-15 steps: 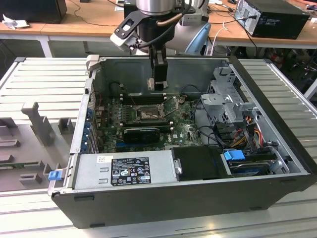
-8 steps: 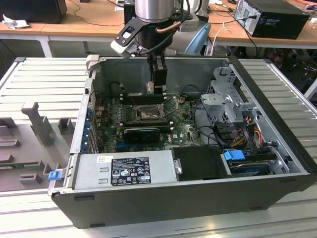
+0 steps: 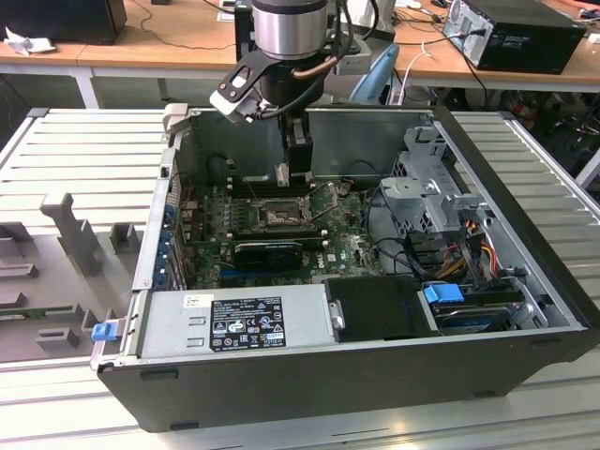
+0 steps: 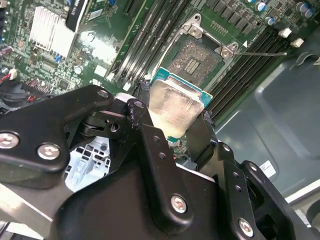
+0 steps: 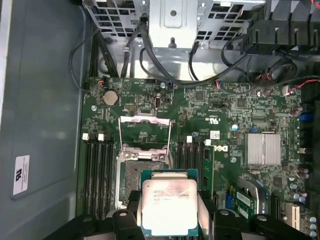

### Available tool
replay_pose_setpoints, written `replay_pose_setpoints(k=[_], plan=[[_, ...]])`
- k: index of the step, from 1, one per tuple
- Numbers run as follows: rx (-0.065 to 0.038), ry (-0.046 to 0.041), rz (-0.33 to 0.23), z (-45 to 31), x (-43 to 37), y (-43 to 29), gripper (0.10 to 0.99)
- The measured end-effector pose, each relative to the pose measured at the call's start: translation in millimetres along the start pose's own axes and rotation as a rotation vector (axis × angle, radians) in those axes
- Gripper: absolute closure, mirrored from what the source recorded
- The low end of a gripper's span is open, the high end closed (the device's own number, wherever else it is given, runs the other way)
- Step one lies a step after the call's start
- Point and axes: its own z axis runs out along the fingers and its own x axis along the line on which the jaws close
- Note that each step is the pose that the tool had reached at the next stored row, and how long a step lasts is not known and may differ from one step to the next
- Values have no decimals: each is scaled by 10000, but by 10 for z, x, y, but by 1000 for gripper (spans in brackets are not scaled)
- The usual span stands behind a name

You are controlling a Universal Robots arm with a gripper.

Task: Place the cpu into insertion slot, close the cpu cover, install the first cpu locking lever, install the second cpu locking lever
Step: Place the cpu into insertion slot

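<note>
Counts:
- 1 arm (image 3: 291, 28), 1 gripper (image 3: 291, 173), 2 jaws.
- 1 cpu (image 5: 169, 207).
- 1 insertion slot (image 5: 129, 180), 1 cpu cover (image 5: 145, 118).
- Memory slots (image 5: 98, 170): 2 banks, one on each side of the insertion slot. Can't count slots per bank cleanly.
- 1 coin cell (image 5: 110, 97).
- 1 silver finned heatsink (image 5: 263, 149).
- 1 thin wire lever (image 4: 260, 53) in the second wrist view.

Exterior view:
- 1 open PC case (image 3: 328, 384).
- 1 power supply (image 3: 234, 323).
- 1 long black ribbed block (image 3: 267, 251).
- 2 blue plastic parts: a corner tab (image 3: 101, 330) and a clip (image 3: 442, 293).
- 1 other computer box (image 3: 516, 33) on the rear counter (image 3: 141, 52).
</note>
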Motion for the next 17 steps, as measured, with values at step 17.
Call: replay_pose_setpoints(k=[17], plan=[[-3,-16,193,394,163,-147,553]])
